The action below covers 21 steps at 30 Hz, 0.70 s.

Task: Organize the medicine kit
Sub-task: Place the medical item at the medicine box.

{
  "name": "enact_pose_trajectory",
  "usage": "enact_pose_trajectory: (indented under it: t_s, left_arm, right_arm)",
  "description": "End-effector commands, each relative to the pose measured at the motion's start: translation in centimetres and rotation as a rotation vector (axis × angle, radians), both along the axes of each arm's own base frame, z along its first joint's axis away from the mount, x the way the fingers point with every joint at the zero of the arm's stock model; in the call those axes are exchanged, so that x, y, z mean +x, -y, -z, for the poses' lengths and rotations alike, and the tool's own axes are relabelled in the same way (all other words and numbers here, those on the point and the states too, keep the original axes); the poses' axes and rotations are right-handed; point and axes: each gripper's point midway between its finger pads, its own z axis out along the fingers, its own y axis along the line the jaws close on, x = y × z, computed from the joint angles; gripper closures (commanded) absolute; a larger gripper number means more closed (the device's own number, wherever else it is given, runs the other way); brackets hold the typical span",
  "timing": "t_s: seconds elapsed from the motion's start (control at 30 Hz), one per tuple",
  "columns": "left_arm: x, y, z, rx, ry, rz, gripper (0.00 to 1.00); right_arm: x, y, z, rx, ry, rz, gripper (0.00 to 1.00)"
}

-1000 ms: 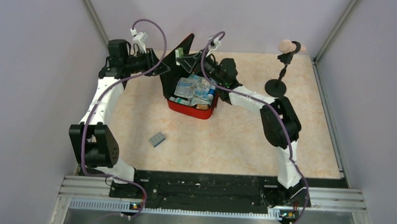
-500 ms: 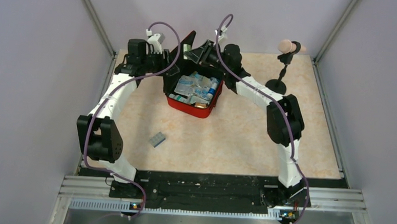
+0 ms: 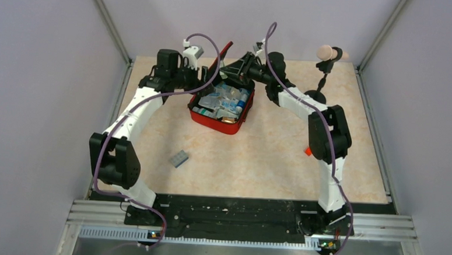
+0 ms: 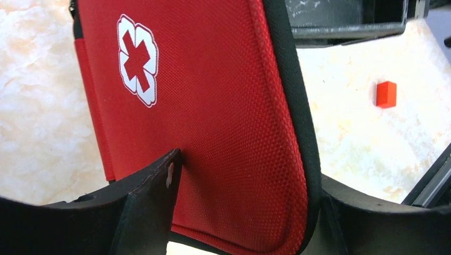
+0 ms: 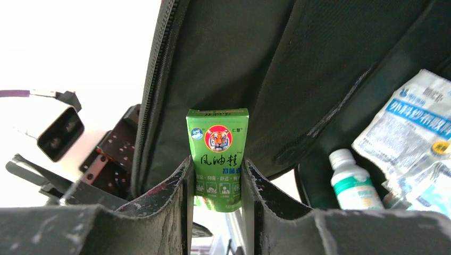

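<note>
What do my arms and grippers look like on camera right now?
Both arms alike: left arm and right arm have white links, bulky black joints and a purple cable looping along each. The fingers are matte black, wedge-shaped, scuffed at the edges.

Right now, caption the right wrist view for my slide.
Right gripper holds a green tiger-label box before the medicine kit's black-lined lid.

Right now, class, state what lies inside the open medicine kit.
Inside the medicine kit lie crinkled packets and a white bottle. Anything beneath them is covered.
</note>
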Motion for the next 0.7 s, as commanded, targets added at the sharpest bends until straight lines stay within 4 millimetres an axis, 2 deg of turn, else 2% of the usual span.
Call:
enact_pose_trajectory:
  t_s: [0.0, 0.23, 0.4, 0.43, 0.47, 0.5, 0.67]
  left_arm:
    - [-1.2, 1.6, -1.2, 0.029, 0.100, 0.123, 0.28]
    - [-0.7, 2.1, -0.9, 0.100, 0.153, 0.180, 0.28]
    - [0.1, 1.6, -1.5, 0.171, 0.184, 0.140, 0.24]
    - [0.2, 1.6, -1.6, 0.181, 0.190, 0.131, 0.22]
    - [0.2, 1.7, -1.8, 0.191, 0.199, 0.131, 0.14]
    - [0.2, 1.7, -1.9, 0.201, 0.208, 0.131, 0.09]
    - [-0.2, 2.4, -2.3, 0.205, 0.225, 0.146, 0.09]
  right_arm:
    - [-1.5, 0.6, -2.1, 0.073, -0.095, -0.100, 0.77]
    - [-1.1, 2.0, -0.3, 0.071, -0.371, -0.059, 0.77]
    - [-1.3, 2.2, -0.8, 0.072, -0.399, -0.046, 0.77]
    - [-1.2, 2.3, -0.8, 0.070, -0.405, -0.038, 0.78]
    - [-1.2, 2.2, -0.7, 0.065, -0.410, -0.032, 0.78]
    - [-1.0, 2.3, -0.4, 0.051, -0.428, -0.019, 0.78]
    - [-1.2, 2.8, 2.3, -0.032, -0.529, 0.032, 0.86]
